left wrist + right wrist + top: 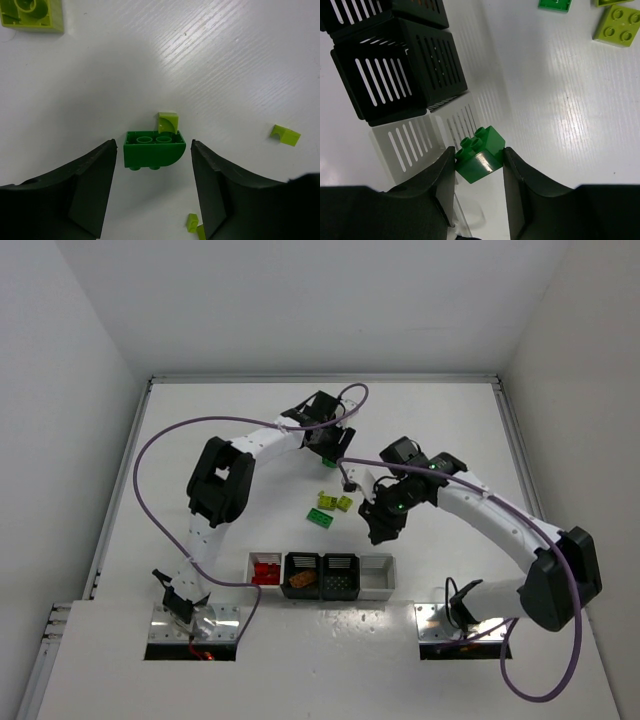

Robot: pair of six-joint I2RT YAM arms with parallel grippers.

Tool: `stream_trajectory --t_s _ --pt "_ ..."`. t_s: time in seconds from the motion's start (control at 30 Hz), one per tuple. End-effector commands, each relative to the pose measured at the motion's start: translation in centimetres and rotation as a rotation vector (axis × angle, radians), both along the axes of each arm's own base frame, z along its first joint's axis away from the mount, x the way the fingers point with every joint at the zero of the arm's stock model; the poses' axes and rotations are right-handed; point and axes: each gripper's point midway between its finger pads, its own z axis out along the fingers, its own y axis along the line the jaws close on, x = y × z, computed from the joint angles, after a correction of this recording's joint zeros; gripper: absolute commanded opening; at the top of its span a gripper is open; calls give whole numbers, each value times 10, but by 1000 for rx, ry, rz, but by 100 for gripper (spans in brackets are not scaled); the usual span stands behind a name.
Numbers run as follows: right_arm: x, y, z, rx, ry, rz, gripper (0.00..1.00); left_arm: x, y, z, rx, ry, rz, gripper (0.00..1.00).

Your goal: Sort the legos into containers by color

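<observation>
The containers stand as a joined row at the near edge of the bench, between the two arm bases. The left white bin holds red bricks, and the adjacent black bin holds a brown-orange brick. Two yellow-green bricks and a green plate lie loose at mid-bench, between the two end effectors. The right end effector is closed narrow on a green 2x2 brick, with both fingers against its sides. It holds the brick just beside the slotted wall of the right white bin, and the second black bin stands directly beside that bin. The top view hides this brick under the wrist; only the right wrist view shows it. The left end effector is spread wide. Its fingers flank a green curved brick that lies on the bench with a gap on each side. A small yellow-green piece sits against the far edge of the curved brick. Only the left wrist view resolves these parts, along with a second small piece and a large yellow-green brick well apart from them. The left arm folds at a high elbow and reaches right to the far centre. The right arm arcs in from the right edge towards the bins. Purple cables loop alongside both arms.
</observation>
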Motion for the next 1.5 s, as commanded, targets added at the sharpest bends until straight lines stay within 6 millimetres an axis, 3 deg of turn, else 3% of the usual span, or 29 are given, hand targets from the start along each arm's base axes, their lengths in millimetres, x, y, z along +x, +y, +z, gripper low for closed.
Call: stream_trajectory --t_s 0.0,0.1,0.3,0.47,0.6,0.67,0.9,1.03,1.2,1.23,1.27,1.3,1.4,1.47 --pt "-6 0 8 20 -24 37 2 3 -10 6 -28 -16 -23 67" --pt "-14 -1 8 28 -1 52 2 1 -9 2 -22 -7 -23 65" --pt "-17 -4 7 26 -11 77 2 -2 -8 -7 -14 9 -35 54" --pt "-26 -5 5 21 -7 104 2 -3 -9 -6 -17 9 -49 40" --pt "-30 -9 -2 -3 -11 126 2 -3 -9 -6 -17 9 -49 36" --pt "-31 -10 0 -2 -16 133 2 -4 -11 -1 -28 5 -55 35" --pt "-35 -10 -2 -10 -27 159 2 -5 -11 54 -75 -82 -76 32" --pt "-44 -9 6 1 -24 212 2 -3 -1 83 -114 -118 -68 32" --pt "-52 -6 12 23 -9 245 2 -15 16 103 -128 -128 -57 32" --pt "-54 -8 11 19 -1 245 2 -23 18 99 -127 -109 -65 32" --pt "-55 -7 11 20 -6 261 2 -29 20 111 -143 -124 -72 32" --pt "-56 -6 12 27 -2 263 2 -37 22 106 -142 -106 -78 31" --pt "-59 -3 12 28 -6 291 2 -43 26 115 -152 -123 -79 31" --pt "-63 -3 9 24 2 303 2 -45 27 111 -147 -114 -79 43"
